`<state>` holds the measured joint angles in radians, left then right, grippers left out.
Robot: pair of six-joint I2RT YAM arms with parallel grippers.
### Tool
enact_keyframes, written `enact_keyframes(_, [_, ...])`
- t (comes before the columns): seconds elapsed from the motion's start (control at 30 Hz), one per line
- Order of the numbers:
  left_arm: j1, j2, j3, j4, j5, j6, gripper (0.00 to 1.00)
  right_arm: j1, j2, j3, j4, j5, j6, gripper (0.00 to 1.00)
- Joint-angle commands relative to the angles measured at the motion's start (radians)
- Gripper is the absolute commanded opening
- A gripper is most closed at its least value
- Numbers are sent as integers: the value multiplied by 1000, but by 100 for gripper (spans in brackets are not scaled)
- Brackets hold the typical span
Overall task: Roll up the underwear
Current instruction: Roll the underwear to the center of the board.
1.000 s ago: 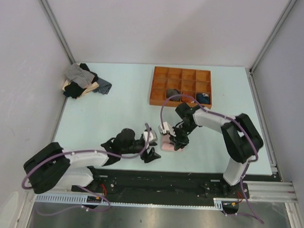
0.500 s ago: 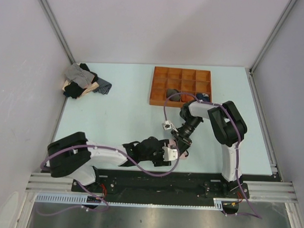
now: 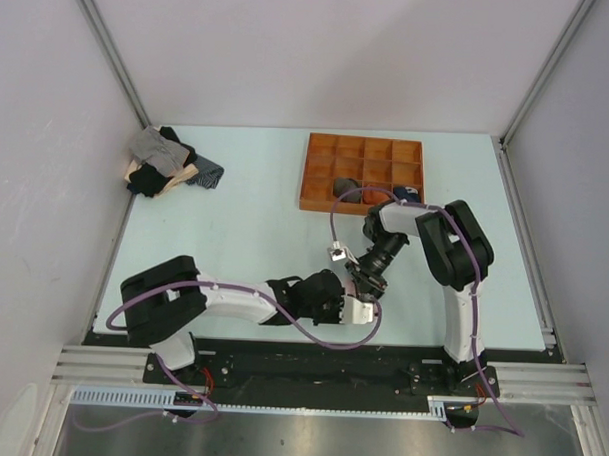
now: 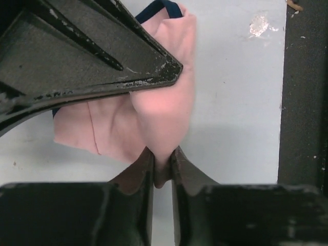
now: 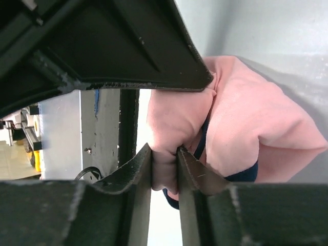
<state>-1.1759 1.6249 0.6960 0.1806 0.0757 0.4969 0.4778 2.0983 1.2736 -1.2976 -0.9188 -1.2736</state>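
Now | left tool (image 4: 163,164) pinched shut on underwear (image 4: 159,110) | right tool (image 5: 165,169) pinched shut on it too | underwear lay by counter (image 4: 241,102) front edge | risk: thin fold could slip out, roll would flop open

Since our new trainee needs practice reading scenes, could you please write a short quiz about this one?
1. True or false: the left hand and the right hand each pinch the underwear.
2. The underwear's edging is: A navy, B red, C white?
3. In which corner of the table does the pile of clothes lie?
Key: 1 true; 2 A; 3 the far left corner.
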Motion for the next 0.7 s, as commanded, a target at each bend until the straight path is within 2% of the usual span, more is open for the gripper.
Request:
enact_keyframes(0.0, [7,61,103,-122,97,5,15,-37,-62,1,-3,1,10,31])
enact_keyframes(0.1, [36,104,148,-212,170,-17,10,-93,-176,0,33,8,51,40])
enact_keyframes(0.17, [64,124,166,-251,220,-37,9,-175,-271,-6,102,26,118,47])
enact_keyframes(0.33, [146,173,230,-358,360,-89,9,-379,-438,-33,196,9,143,53])
enact_keyframes(0.43, [200,237,316,-464,456,-115,8,-448,-549,-83,192,-31,35,55])
enact_keyframes(0.47, [222,289,379,-501,507,-118,7,-453,-601,-103,190,-37,-59,56])
enact_keyframes(0.53, [239,351,456,-623,542,-133,6,-455,-667,-180,214,-54,-131,60])
enact_keyframes(0.57, [254,384,544,-674,571,-135,6,-452,-696,-207,222,-69,-185,62])
enact_keyframes(0.6, [260,468,589,-775,608,-145,7,-447,-759,-271,219,-99,-289,69])
enact_keyframes(0.67, [282,556,719,-875,639,-170,8,-398,-822,-331,233,-109,-369,72])
